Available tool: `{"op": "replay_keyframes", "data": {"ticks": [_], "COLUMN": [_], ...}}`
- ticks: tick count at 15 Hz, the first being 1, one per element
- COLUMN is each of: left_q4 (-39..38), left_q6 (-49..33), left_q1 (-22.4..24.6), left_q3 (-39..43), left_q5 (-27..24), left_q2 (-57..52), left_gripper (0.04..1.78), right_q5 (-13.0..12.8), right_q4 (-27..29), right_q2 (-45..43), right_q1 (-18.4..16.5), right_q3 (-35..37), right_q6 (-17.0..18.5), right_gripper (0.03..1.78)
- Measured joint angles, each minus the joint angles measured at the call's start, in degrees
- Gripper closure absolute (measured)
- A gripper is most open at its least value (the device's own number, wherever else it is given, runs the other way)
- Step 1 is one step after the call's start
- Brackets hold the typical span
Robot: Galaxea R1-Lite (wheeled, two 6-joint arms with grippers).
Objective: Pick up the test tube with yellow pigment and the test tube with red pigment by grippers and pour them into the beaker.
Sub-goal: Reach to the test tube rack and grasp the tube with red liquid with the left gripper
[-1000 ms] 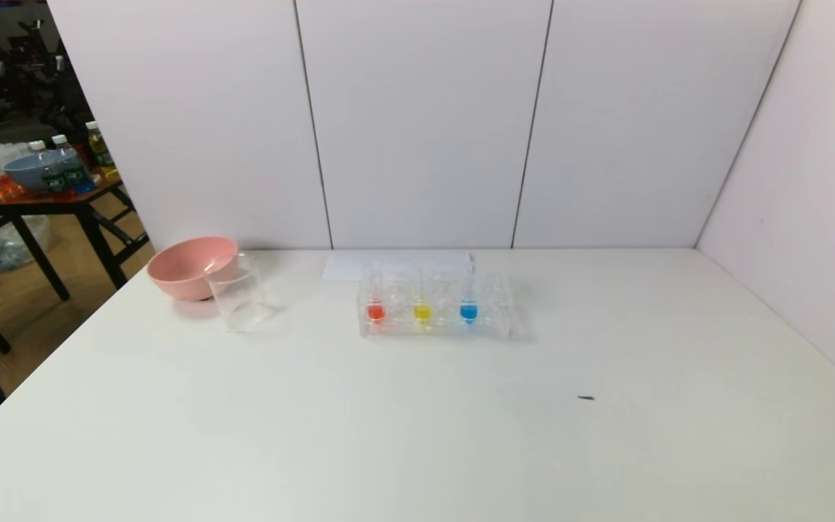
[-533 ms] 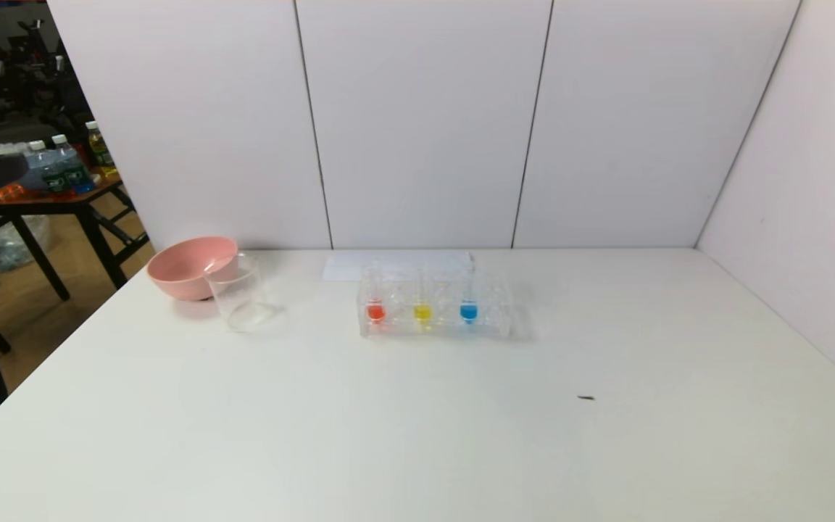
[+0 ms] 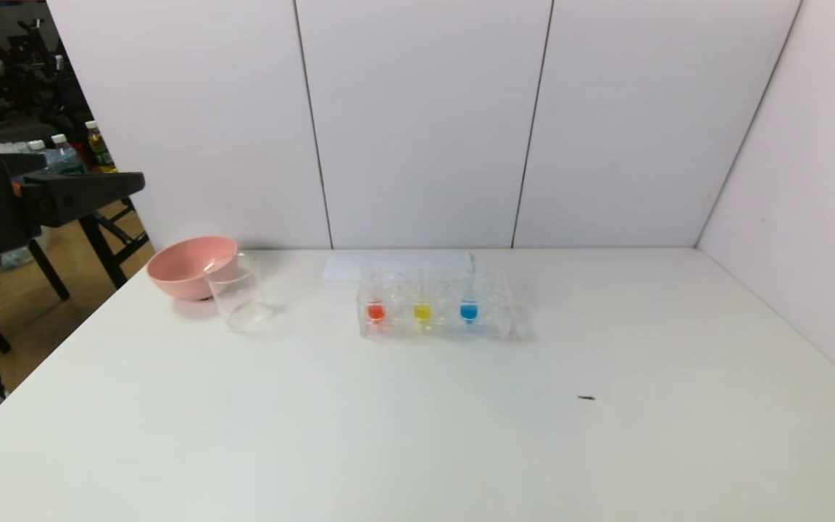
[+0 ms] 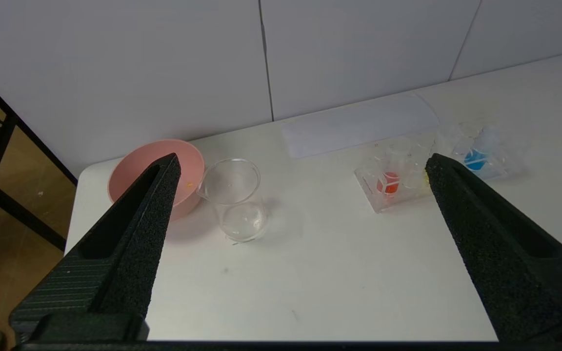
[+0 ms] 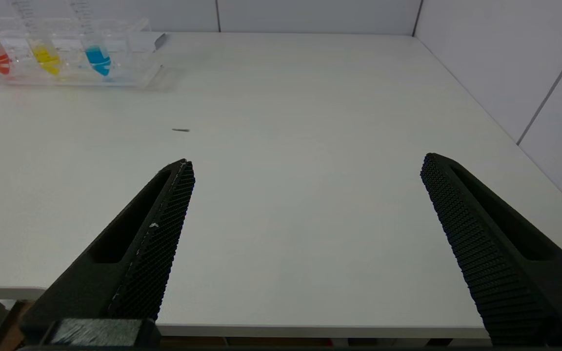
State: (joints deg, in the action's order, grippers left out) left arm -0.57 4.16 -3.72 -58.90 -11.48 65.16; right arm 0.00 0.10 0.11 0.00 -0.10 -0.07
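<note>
Three tubes stand in the clear rack (image 3: 435, 319) on the worktop (image 3: 417, 420); pink bowl (image 3: 189, 267) touches beaker (image 3: 238, 293). Left claw (image 4: 300, 165) and right claw (image 5: 305, 163) both gape, empty.

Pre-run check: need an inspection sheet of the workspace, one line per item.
Surface: white table, one small dark speck.
Job's things: red tube and yellow tube upright in the clear rack; beaker looks empty, just in front of the pink bowl.
Clutter: blue tube in the rack; white sheet behind it.
Grippers: left gripper raised off the table's left edge, jaws open, empty; right gripper at the near edge, jaws open, empty.
Cables: a dark one on the floor at far left.
Surroundings: white panels; side table with bottles.
</note>
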Motion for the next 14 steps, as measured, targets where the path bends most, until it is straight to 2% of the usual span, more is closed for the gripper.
{"op": "replay_keyframes", "data": {"ticks": [14], "left_q4": [-10.78], "left_q6": [-2.51], "left_q1": [-2.40], "left_q3": [0.91], "left_q5": [0.20], "left_q2": [13.58], "left_gripper": [0.06], "right_q5": [0.00], "right_q4": [0.00], "right_q2": [0.00], "right_q1": [0.00], "right_q3": [0.00], "right_q6": [0.02], "right_gripper": [0.11]}}
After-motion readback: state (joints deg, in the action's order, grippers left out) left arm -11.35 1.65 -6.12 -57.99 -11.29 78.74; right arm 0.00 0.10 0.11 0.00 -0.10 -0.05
